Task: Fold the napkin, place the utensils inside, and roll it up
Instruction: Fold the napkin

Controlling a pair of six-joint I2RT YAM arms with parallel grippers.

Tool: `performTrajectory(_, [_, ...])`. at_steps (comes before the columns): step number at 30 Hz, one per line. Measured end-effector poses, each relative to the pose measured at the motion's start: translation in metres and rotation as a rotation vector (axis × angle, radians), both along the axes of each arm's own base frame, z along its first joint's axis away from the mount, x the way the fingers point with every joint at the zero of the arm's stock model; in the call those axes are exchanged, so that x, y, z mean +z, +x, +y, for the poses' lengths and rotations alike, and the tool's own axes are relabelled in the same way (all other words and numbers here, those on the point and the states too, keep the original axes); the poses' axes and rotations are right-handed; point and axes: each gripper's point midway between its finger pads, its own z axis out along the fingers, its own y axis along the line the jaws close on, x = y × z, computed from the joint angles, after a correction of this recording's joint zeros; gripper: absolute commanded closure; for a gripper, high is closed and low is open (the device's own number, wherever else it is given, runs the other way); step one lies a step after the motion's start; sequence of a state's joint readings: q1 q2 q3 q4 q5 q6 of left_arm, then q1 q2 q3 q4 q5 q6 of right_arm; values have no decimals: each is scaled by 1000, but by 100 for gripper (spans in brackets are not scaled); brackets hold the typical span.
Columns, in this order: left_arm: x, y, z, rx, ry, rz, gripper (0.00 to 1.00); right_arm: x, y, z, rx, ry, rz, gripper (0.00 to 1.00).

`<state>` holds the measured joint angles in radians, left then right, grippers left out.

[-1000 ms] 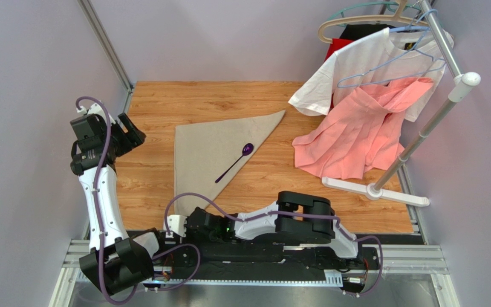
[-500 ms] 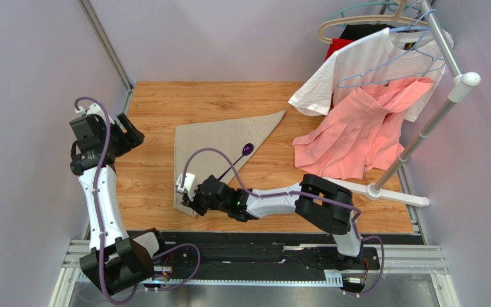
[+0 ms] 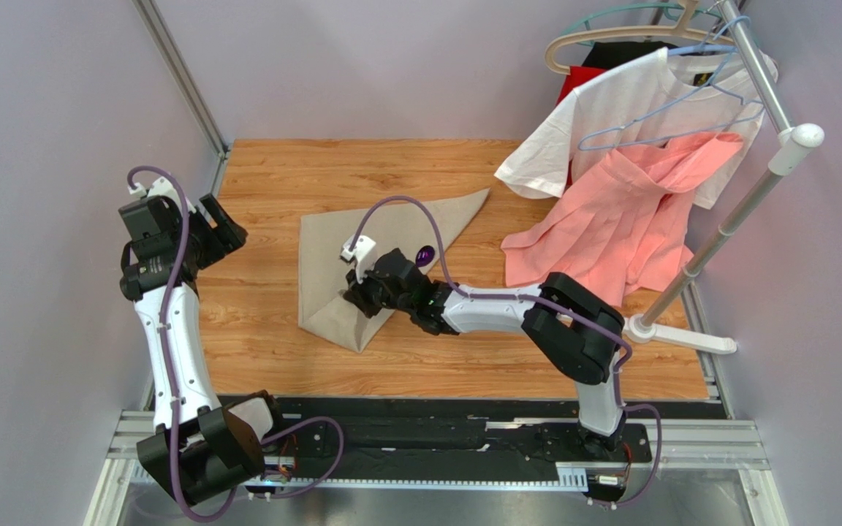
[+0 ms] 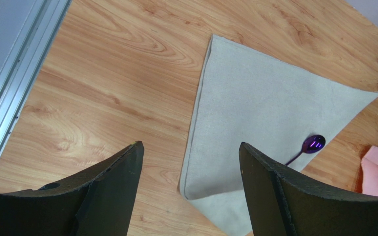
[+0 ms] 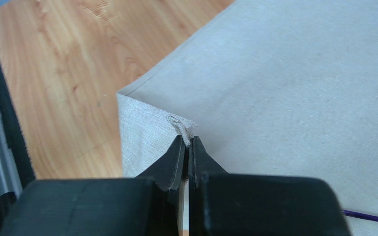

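So the right claw [image 5: 187, 142] is clamped shut on the near corner of the napkin [image 3: 332, 269], pinching just a little nub of cloth, and that corner is sitting doubled over onto the rest of the fabric. The napkin is lying as a triangle in the middle of the table [image 3: 272, 175], long tip pointing away to the far right.

The bit that matters: the spoon [image 3: 425, 255] is lying on the cloth just to the right of the claw. Only the purple bowl is showing from above, since the arm is covering the handle. The wrist view is catching a sliver of handle at the lower right, so its long axis is running diagonally, near-left to far-right. I'm guessing the corner needs carrying across that line.

The left claw [image 4: 190, 145] is hanging wide open over the left edge, holding nothing, well away from the spoon. The right arm is clearly the nearer one.

Room-wise, bare wood is showing left and behind. The pink skirt [image 3: 601, 241] is crowding the right side.
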<state>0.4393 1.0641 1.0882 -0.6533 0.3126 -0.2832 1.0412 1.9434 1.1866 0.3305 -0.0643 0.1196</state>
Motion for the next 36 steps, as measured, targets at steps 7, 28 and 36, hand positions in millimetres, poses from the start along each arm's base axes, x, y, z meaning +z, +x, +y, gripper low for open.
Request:
performTrajectory(7, [0, 0, 0, -1, -1, 0, 20, 0, 51, -32, -121, 11, 21, 100])
performTrajectory(28, [-1, 1, -5, -25, -19, -3, 21, -1, 133, -101, -368, -10, -3, 100])
performTrajectory(36, [0, 2, -7, -33, -25, -6, 21, -1, 155, -125, -452, -19, -15, 100])
